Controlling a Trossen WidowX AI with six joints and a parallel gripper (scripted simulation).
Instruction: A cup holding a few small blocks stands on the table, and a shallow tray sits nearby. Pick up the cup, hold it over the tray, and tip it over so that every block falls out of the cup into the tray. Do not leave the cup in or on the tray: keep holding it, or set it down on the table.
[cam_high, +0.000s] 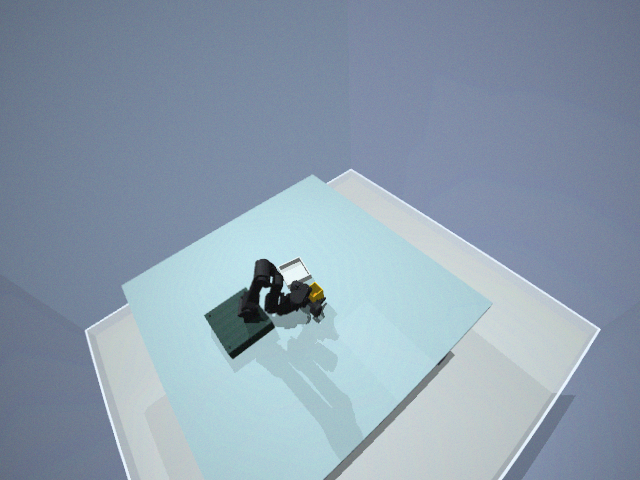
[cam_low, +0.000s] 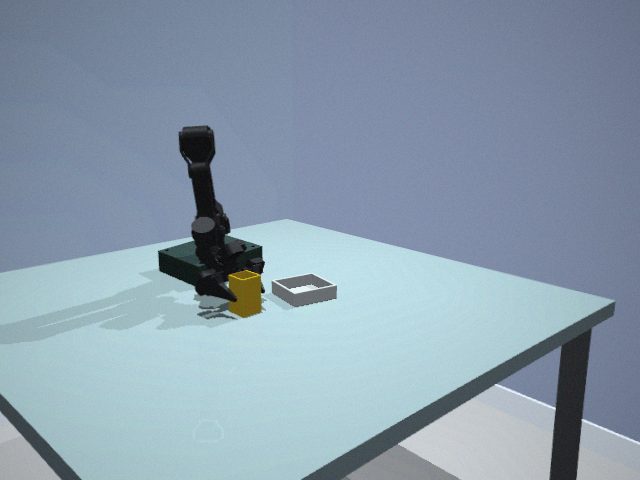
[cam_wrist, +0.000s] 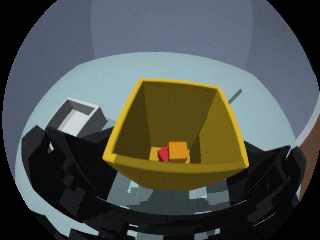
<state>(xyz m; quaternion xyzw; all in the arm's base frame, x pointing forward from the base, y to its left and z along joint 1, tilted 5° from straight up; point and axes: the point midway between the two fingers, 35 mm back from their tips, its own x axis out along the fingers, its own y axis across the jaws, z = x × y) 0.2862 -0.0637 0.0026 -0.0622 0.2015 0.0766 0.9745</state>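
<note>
- While the top view shows the gripper (cam_high: 316, 298) (cam_low: 248, 295) (cam_wrist: 176, 128) at the yellow cup (cam_high: 315, 292) (cam_low: 245, 294) (cam_wrist: 172, 177), the tray (cam_high: 305, 280) (cam_low: 316, 297) (cam_wrist: 97, 120) lies near.
- Exterior: cup upright on the table (cam_low: 392, 330).
- Wrist: claw wide open around it, contact unclear; red (cam_wrist: 164, 154) and orange (cam_wrist: 178, 151) blocks inside.

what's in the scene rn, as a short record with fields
cup: yellow, upright on the table
blocks: orange and red, inside the cup; any others can't be told
tray: white-grey, beside the cup, no blocks seen in it
claw: open, around the cup, not gripping it
pouring: not done
</note>
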